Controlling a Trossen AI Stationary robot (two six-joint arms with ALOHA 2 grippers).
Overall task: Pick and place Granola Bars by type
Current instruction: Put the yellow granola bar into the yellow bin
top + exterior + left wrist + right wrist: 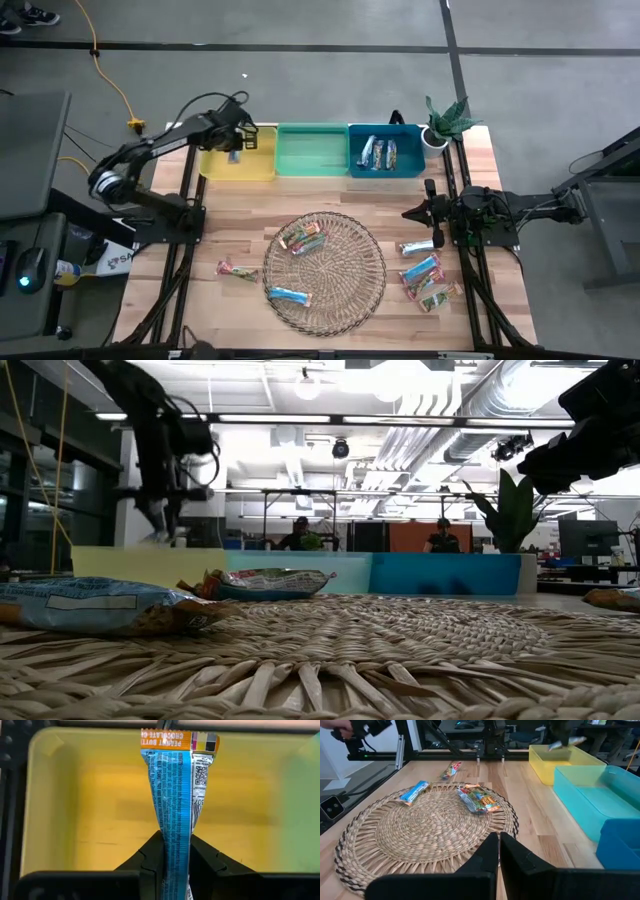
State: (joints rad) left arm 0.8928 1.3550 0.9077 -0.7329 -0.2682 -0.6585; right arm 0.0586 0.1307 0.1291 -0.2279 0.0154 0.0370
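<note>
One blue granola bar [176,815] is hanging pinched between the clenched fingers of the left gripper [176,865] above the yellow bin [65,810], and releasing while drifting sideways is risking a drop over the rim, while the right gripper [499,851] is waiting shut and empty.

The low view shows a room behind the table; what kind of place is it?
Probably a robotics lab or workshop: exposed ceiling ducts, two people seated at distant workstations, bare concrete floor.
</note>
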